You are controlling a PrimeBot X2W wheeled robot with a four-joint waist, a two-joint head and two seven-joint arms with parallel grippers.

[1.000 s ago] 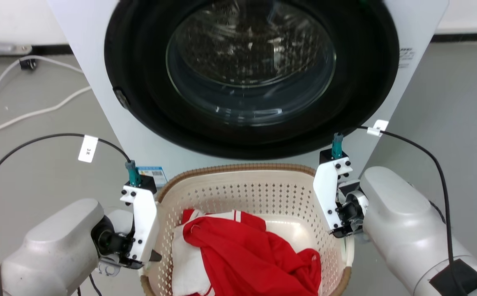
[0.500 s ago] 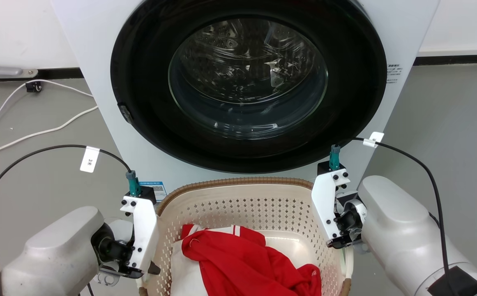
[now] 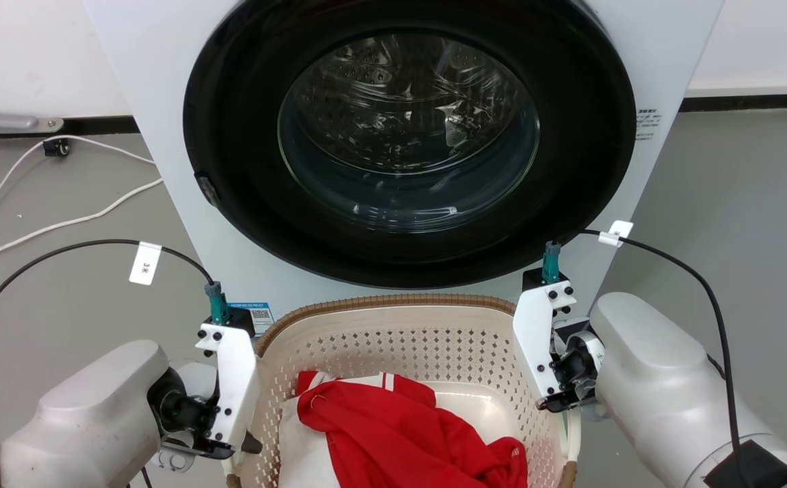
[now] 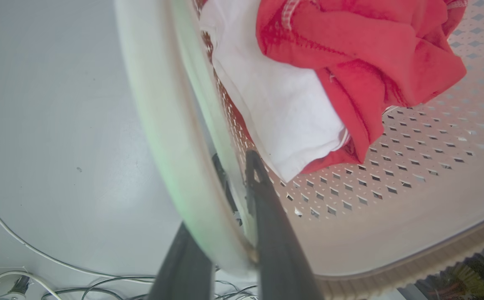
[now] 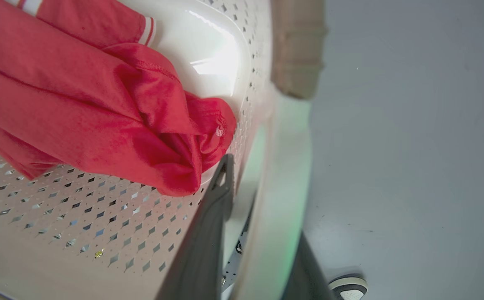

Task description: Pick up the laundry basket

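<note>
The cream laundry basket point(image 3: 393, 339) with a brown woven rim stands before the washing machine, holding a red garment point(image 3: 407, 434) and a white one point(image 3: 301, 440). My left gripper point(image 3: 247, 444) sits at its left side and my right gripper point(image 3: 556, 403) at its right side. In the left wrist view my left gripper point(image 4: 235, 175) is shut on the white side handle point(image 4: 158, 125), one finger inside the perforated wall, one outside. The right wrist view has my right gripper point(image 5: 258, 179) shut the same way on the other handle point(image 5: 283, 187).
The white washing machine point(image 3: 156, 135) with its round dark glass door point(image 3: 407, 135) rises right behind the basket. White cables point(image 3: 61, 220) lie on the grey floor at the left, and black cables arc from both wrists. Open floor lies at the right.
The whole head picture has shifted down, so the camera has moved. Both grippers keep their hold at the basket's sides, and the clothes lie the same way.
</note>
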